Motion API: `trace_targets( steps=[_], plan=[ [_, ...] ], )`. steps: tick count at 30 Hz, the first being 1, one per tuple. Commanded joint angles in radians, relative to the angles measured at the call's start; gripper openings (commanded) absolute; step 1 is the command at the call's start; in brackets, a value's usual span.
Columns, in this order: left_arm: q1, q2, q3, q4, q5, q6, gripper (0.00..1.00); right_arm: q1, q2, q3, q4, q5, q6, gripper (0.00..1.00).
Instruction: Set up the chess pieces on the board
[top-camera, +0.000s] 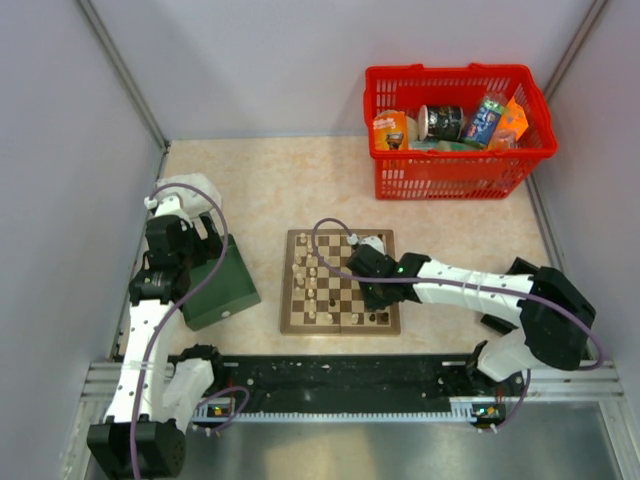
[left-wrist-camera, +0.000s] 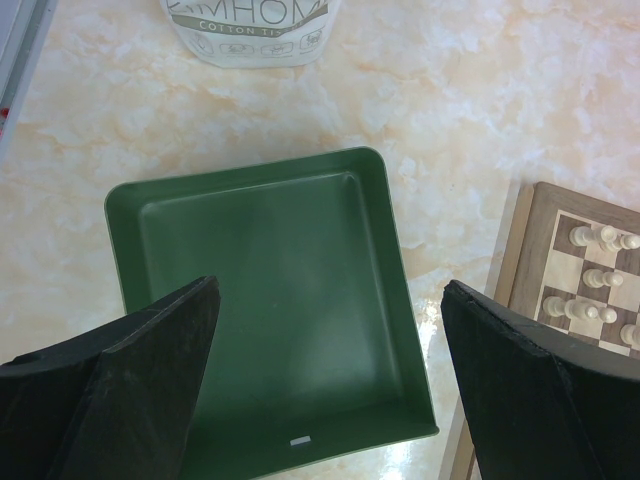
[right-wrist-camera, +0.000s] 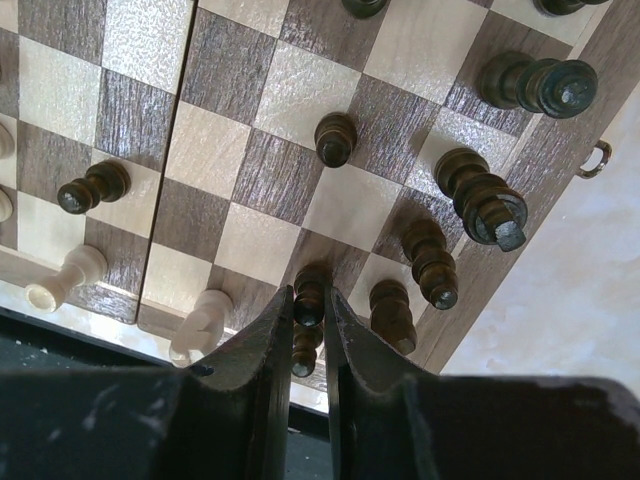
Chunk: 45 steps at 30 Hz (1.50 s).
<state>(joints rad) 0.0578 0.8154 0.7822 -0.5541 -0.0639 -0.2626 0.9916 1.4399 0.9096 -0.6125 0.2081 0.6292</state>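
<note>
The board (top-camera: 290, 325) lies mid-table with cream chess pieces (top-camera: 310, 280) on its left half and dark ones on its right. My right gripper (right-wrist-camera: 310, 300) is low over the board's right side, shut on a dark brown pawn (right-wrist-camera: 310, 288) that stands on a dark square by the border. Close around it stand other dark pieces (right-wrist-camera: 430, 262), one (right-wrist-camera: 335, 138) further out, and a cream piece (right-wrist-camera: 205, 318) to the left. Another dark piece shows just behind the held pawn. My left gripper (left-wrist-camera: 330, 290) hangs open over the dark green box (left-wrist-camera: 270, 300), nothing between its fingers.
A red basket (top-camera: 455, 130) with cans and packets stands at the back right. A white cotton-tissue pack (left-wrist-camera: 250, 25) sits beyond the green box. The board's left border (left-wrist-camera: 530, 250) lies just right of the box, with cream pieces (left-wrist-camera: 590, 240) on it.
</note>
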Motion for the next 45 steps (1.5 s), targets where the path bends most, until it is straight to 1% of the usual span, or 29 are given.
trace_targets(
  steps=[1,12,14,17,32,36,45],
  plan=[
    [0.0,-0.007,0.0,0.008,0.009,-0.001,0.98,-0.008,0.011,-0.002,0.028,0.008,0.004,0.16],
    [0.0,-0.009,0.0,0.008,0.01,-0.003,0.98,-0.008,0.016,0.002,0.028,0.025,0.007,0.22],
    [0.0,-0.007,0.0,0.008,0.01,-0.003,0.98,-0.007,0.014,0.005,0.028,0.025,0.007,0.24],
    [-0.001,-0.007,0.002,0.01,0.013,-0.004,0.98,-0.008,0.01,0.011,0.028,0.02,0.007,0.24],
    [0.0,-0.009,0.011,0.008,0.024,-0.02,0.98,-0.005,-0.13,0.06,-0.018,-0.03,-0.028,0.27],
    [-0.001,-0.009,0.012,0.01,0.033,-0.027,0.98,0.027,-0.134,0.055,-0.033,-0.047,-0.02,0.27],
    [0.0,-0.007,0.009,0.01,0.05,-0.041,0.98,0.093,-0.113,0.037,-0.078,-0.027,0.033,0.28]
  ],
)
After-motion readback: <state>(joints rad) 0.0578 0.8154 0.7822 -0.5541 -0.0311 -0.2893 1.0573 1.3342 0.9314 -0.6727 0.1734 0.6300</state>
